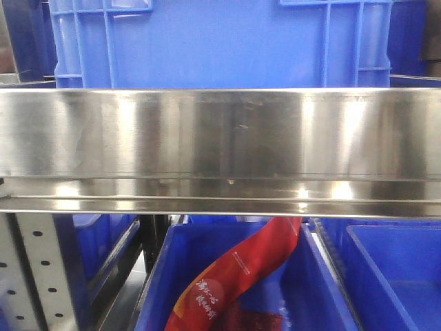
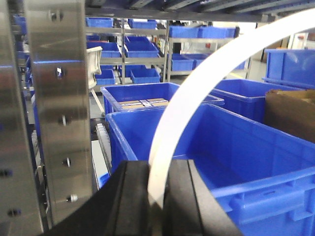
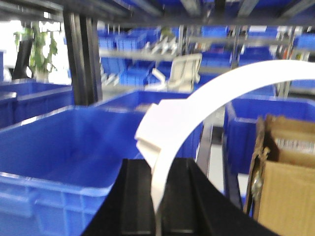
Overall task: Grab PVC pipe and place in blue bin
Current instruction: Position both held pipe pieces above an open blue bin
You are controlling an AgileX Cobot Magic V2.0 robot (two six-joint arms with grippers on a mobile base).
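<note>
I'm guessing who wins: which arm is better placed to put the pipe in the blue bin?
Probably right. The right gripper grips the tabbed PVC pipe near a blue bin; the left gripper holds a plainer arc.

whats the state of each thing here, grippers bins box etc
left gripper: shut on white arc
right gripper: shut on PVC pipe
blue bin: open, inside bare where visible
cardboard box: open
red pouch: slanted in lower bin

White PVC pipe (image 3: 216, 91), white arc (image 2: 194, 86), blue bin (image 3: 49, 142)

One PVC pipe (image 3: 206, 98), many blue bins (image 3: 49, 147)
</note>
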